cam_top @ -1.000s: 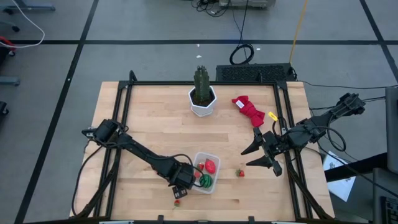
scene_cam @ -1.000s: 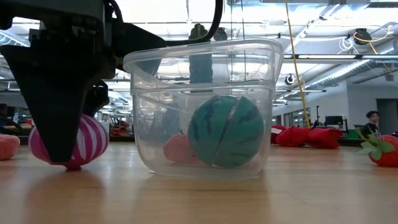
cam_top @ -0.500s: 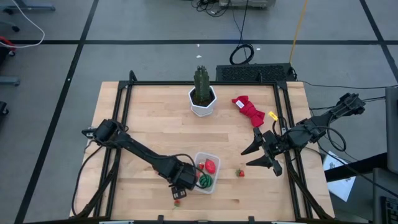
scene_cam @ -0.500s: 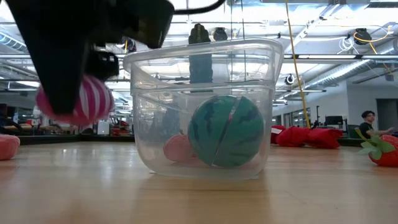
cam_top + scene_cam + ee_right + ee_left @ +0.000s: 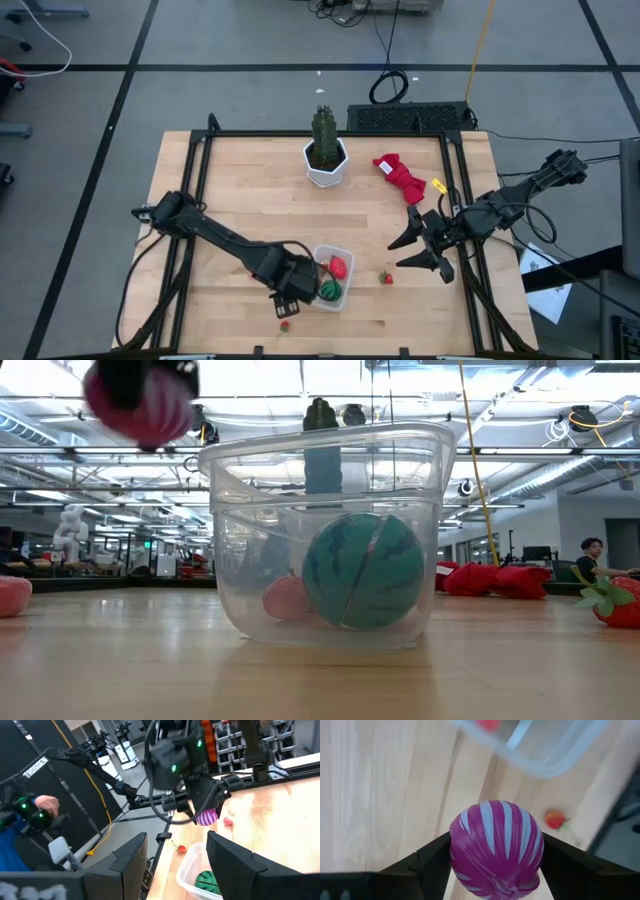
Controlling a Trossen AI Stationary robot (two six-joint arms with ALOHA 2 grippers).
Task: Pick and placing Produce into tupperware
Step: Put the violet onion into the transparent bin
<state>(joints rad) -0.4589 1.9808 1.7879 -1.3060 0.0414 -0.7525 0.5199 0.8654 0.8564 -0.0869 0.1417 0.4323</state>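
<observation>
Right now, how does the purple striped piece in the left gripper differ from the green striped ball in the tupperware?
The purple striped piece is magenta with pale stripes; the green striped ball is teal with darker stripes. The purple piece is held off the table in the left gripper, beside the tupperware; the green ball rests on its floor. In the low view the green ball looks larger. Both are round, striped toy produce.
</observation>
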